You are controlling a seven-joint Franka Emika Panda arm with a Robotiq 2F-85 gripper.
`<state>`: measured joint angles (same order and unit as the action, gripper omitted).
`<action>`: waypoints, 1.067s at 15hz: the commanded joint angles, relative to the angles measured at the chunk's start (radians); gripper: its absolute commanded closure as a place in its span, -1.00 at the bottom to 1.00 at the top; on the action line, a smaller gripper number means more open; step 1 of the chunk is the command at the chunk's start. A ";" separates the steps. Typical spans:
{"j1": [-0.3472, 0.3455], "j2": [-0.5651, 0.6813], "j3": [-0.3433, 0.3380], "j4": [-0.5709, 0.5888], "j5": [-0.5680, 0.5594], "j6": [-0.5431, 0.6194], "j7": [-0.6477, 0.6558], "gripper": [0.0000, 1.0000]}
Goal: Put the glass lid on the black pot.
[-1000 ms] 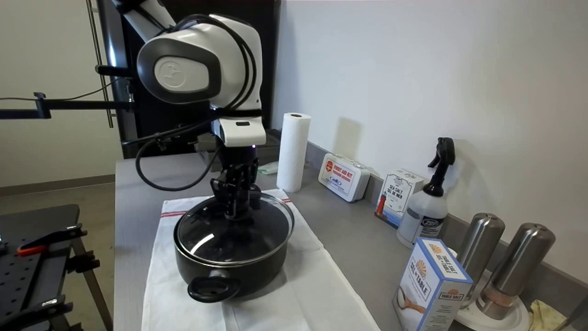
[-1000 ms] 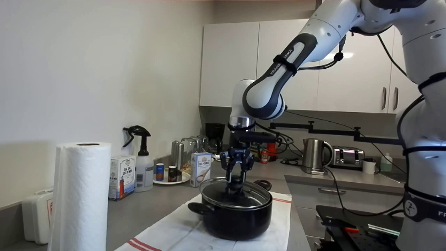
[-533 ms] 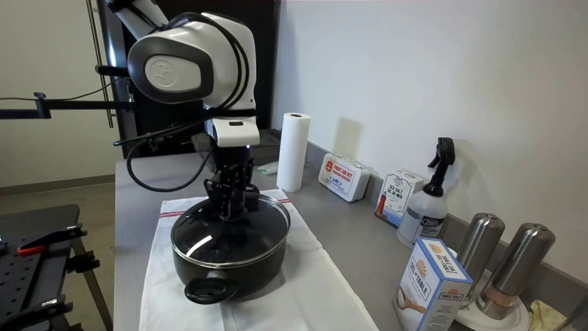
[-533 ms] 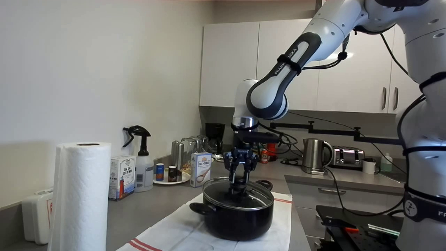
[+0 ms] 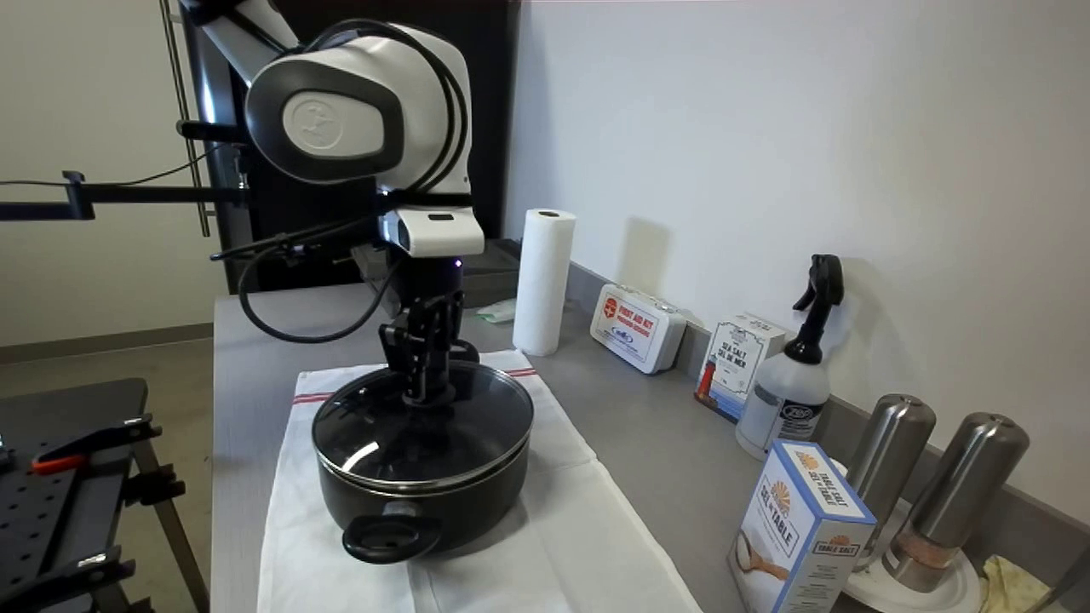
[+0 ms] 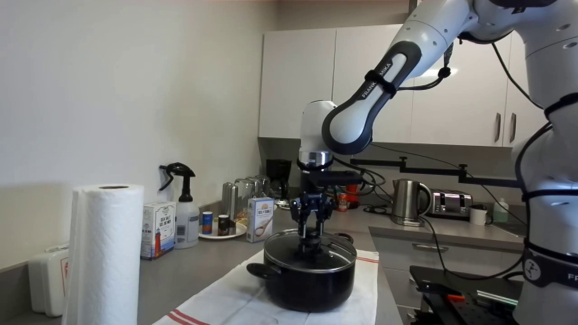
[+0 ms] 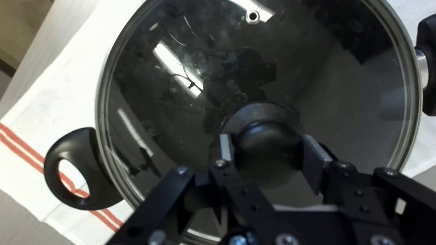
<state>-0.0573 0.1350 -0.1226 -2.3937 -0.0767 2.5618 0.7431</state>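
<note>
The glass lid [image 5: 481, 430] lies over the top of the black pot [image 5: 477, 511], its metal rim close to the pot's rim and nearly level. In both exterior views the lid [image 6: 334, 259] covers the pot [image 6: 311, 289]; I cannot tell if it is fully seated. My gripper [image 5: 428, 393] points straight down at the lid's centre. In the wrist view the gripper [image 7: 267, 149] has its pads on both sides of the lid's black knob [image 7: 267, 134], shut on it. The pot's side handles [image 7: 102, 190] stick out beyond the lid. The pot's inside is dark behind the glass.
The pot stands on a white towel [image 5: 596, 528] with red stripes. A paper towel roll [image 5: 545, 281], first aid kit [image 5: 637, 328], sea salt box [image 5: 739, 366], spray bottle [image 5: 783, 400], table salt box [image 5: 800, 528] and steel mills [image 5: 958, 502] stand along the wall.
The gripper and lid have shifted slightly left in one exterior view and right in the other, closer to centred over the pot. The pot has also slid slightly the same way. The knob stays held.
</note>
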 commanded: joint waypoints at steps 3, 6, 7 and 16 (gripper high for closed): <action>0.023 -0.014 0.001 0.011 -0.012 -0.042 0.010 0.50; 0.019 -0.009 0.002 0.007 0.002 -0.038 0.002 0.50; 0.017 -0.009 0.003 0.004 0.011 -0.037 -0.003 -0.50; 0.042 -0.086 0.004 -0.050 -0.041 -0.022 0.059 -1.00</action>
<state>-0.0390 0.1239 -0.1199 -2.3975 -0.0824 2.5459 0.7466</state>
